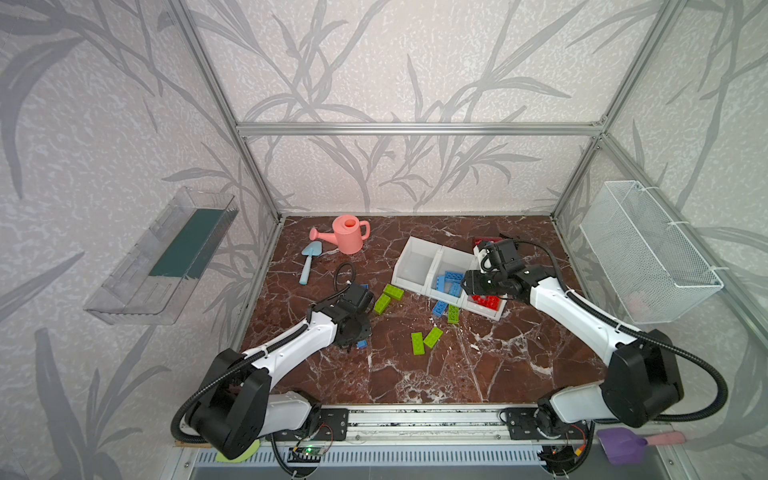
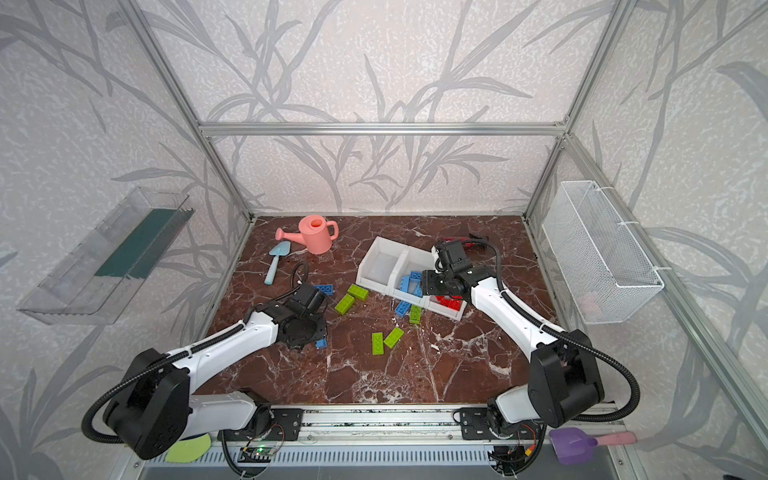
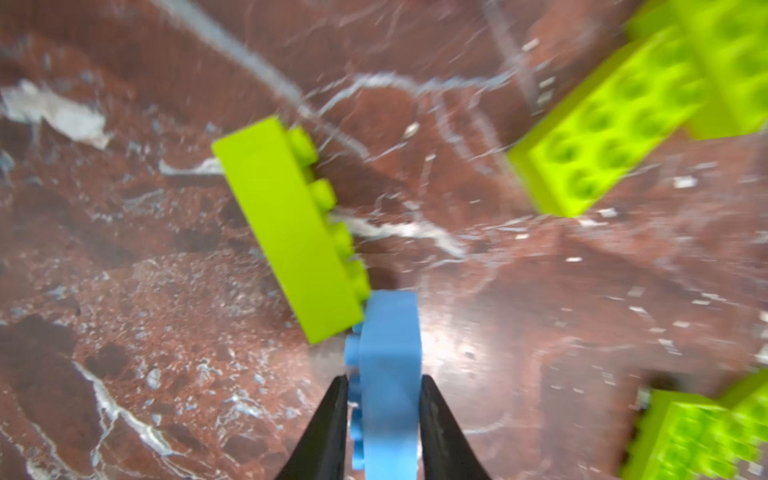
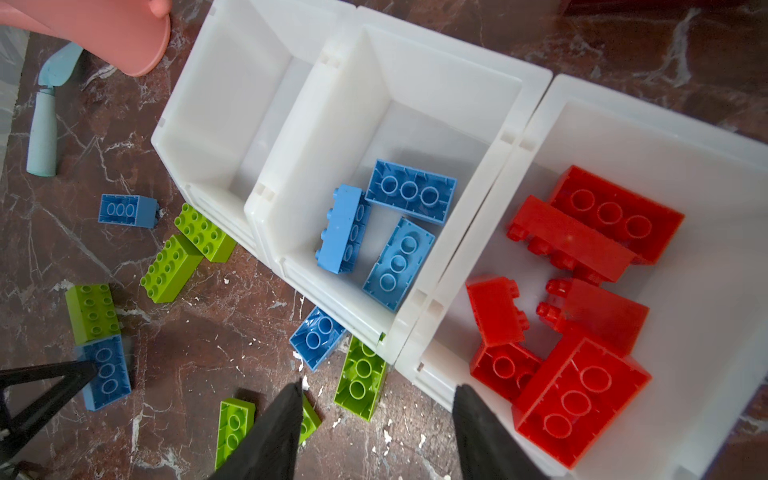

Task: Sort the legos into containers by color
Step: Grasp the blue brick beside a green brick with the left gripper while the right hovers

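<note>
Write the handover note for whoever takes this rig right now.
Left gripper: shut on a blue brick down at the table, touching a green brick.
Right gripper: open, empty, above the bins.
Done: three blues in the middle bin; reds in the end bin.
Left: third bin is empty; six greens and two loose blues lie on the table, plus the held blue to drop.
</note>
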Tool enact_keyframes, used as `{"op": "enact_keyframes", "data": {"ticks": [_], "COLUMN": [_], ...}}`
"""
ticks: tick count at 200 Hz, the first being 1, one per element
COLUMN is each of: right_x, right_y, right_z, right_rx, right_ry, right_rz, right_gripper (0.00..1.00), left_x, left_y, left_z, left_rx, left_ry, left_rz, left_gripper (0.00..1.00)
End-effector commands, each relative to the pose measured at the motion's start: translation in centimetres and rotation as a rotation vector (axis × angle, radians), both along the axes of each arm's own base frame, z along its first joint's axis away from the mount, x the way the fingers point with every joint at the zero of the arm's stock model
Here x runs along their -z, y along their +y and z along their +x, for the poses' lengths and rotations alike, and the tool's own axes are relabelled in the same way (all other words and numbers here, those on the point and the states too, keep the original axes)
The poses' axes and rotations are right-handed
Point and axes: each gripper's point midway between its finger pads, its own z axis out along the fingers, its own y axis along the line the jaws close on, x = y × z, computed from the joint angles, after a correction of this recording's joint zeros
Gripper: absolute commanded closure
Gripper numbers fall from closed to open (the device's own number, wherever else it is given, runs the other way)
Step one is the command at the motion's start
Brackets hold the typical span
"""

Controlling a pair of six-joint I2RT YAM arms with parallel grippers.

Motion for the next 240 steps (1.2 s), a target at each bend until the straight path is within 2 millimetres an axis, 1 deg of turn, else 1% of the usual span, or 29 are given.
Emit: {"op": "enact_keyframes", "data": {"ticks": [1, 38, 68, 84, 98, 110, 119, 139, 146, 154, 174, 193, 221, 240], "right_x": [-0.4, 0.0, -0.4, -0.5, -0.4, -0.4, -0.2, 0.2, 0.3, 0.5, 0.7, 0.8, 1.0, 1.2], "right_y": [-0.4, -1.0, -1.5, -1.7, -1.8, -1.7, -1.5, -1.1, -1.0, -0.8, -0.5, -0.4, -0.3, -0.3], "right_z": [-0.9, -2.5, -3.6, -4.0, -4.4, -4.7, -4.9, -5.0, -5.1, -5.1, -5.1, -5.1, -5.2, -5.2], "right_rx": [-0.008, 0.000, -0.002, -0.004, -0.011, -0.020, -0.026, -0.034, -0.037, -0.041, -0.051, -0.056, -0.058, -0.060], "right_ry": [-0.028, -0.038, -0.063, -0.074, -0.074, -0.073, -0.069, -0.059, -0.055, -0.052, -0.046, -0.040, -0.035, -0.025], "right_rz": [0.010, 0.028, 0.044, 0.044, 0.050, 0.063, 0.075, 0.100, 0.106, 0.112, 0.127, 0.131, 0.131, 0.130], "right_gripper": [0.41, 0.41, 0.41, 0.41, 0.41, 0.41, 0.40, 0.38, 0.38, 0.38, 0.38, 0.38, 0.38, 0.38], "left_x": [-2.7, -5.4, -7.2, -7.9, -8.0, -7.6, -7.1, -5.7, -5.2, -4.7, -3.1, -1.5, 0.4, 1.4], "left_y": [-0.5, -2.7, -4.8, -6.0, -6.1, -5.5, -4.8, -2.8, -2.2, -1.6, -0.7, -0.6, -0.8, -1.0], "left_z": [0.8, 2.3, 3.5, 4.0, 4.1, 3.7, 3.3, 1.9, 1.4, 0.9, 0.0, -0.4, -0.4, 0.0], "left_rx": [0.030, 0.084, 0.133, 0.160, 0.165, 0.151, 0.129, 0.069, 0.048, 0.032, 0.013, 0.016, 0.026, 0.026], "left_ry": [-0.056, -0.119, -0.150, -0.160, -0.147, -0.126, -0.112, -0.084, -0.075, -0.069, -0.043, -0.010, 0.027, 0.044], "left_rz": [0.004, -0.051, -0.059, -0.060, -0.039, -0.013, 0.010, 0.059, 0.073, 0.085, 0.102, 0.107, 0.121, 0.134], "left_gripper": [0.69, 0.70, 0.71, 0.72, 0.72, 0.69, 0.64, 0.43, 0.39, 0.36, 0.36, 0.38, 0.40, 0.43]}}
